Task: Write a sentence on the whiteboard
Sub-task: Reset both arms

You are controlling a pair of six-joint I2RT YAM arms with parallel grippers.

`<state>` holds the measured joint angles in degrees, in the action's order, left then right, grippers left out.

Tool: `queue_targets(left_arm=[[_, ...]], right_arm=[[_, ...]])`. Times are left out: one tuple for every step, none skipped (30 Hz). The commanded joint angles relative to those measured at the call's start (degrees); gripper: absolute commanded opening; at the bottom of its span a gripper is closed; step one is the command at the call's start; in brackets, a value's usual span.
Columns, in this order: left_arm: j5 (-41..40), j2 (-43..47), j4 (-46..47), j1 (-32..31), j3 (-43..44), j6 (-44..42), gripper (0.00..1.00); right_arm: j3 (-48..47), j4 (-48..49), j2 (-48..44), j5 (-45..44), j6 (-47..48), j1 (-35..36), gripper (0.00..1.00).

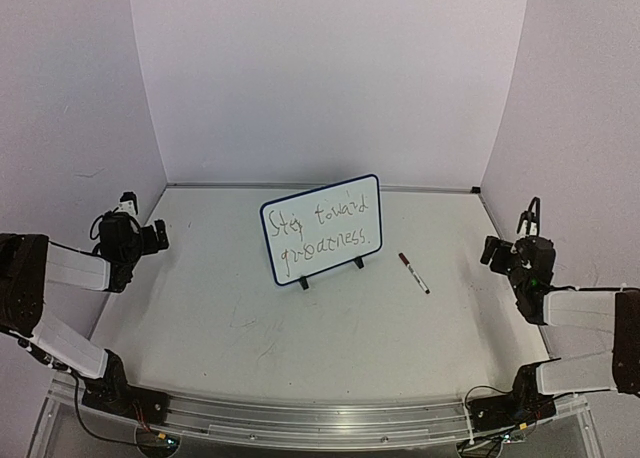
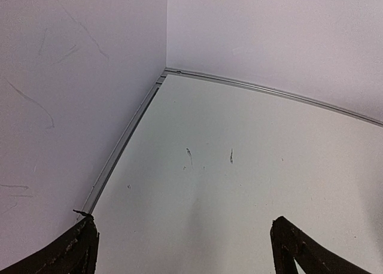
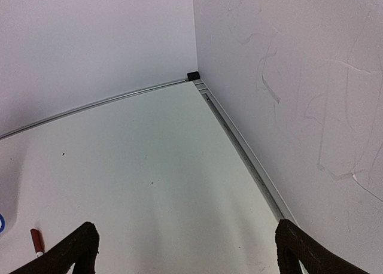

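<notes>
Whiteboard point(image 1: 322, 228): stands on the table point(image 1: 220, 318), about mid-width and toward the back wall. It is propped on two small black feet. Its left end sits nearer the arm bases than its right end.

Sentence point(image 1: 326, 234): thin dark cursive in two lines, "Step toward" above "greatness". It covers most of the board face and you can read it from the top view.

Marker point(image 1: 414, 273): lies flat on the table to the right of the board, near it but not touching. The dark red cap end points toward the back and the pale barrel runs toward the near right. Only the cap end shows at the lower left edge of your right wrist view.

Left gripper point(image 2: 184, 225): held by the left wall, well apart from the board. Both dark fingers point(image 2: 75, 250) sit at the bottom corners of the wrist view. They are spread wide with bare table between them and hold nothing.

Right gripper point(image 3: 187, 226): held by the right wall, well apart from both board and marker. Its fingers point(image 3: 72, 253) are also spread wide over bare table, and nothing is gripped.

Both wrist cameras look into the back corners, and neither one shows you the writing. The tabletop shows a few small dark scuffs in the left wrist view.
</notes>
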<state>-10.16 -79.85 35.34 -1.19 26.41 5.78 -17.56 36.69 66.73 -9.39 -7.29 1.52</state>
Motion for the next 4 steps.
queue_targets(left_arm=[[-0.8, 1.2, 3.0, -0.1, -0.3, -0.9, 0.99], [-0.8, 1.3, 3.0, -0.2, -0.3, -0.9, 0.99], [-0.8, 1.3, 3.1, -0.1, -0.4, -0.9, 0.99], [-0.8, 1.3, 3.1, -0.2, -0.4, -0.9, 0.99]], right_arm=[[0.6, 2.4, -1.6, -1.8, 0.6, 0.1, 0.98], [0.7, 2.3, -1.8, -1.8, 0.6, 0.1, 0.98], [0.8, 2.3, -2.0, -1.9, 0.6, 0.1, 0.98], [0.8, 2.2, -2.1, -2.0, 0.6, 0.1, 0.98]])
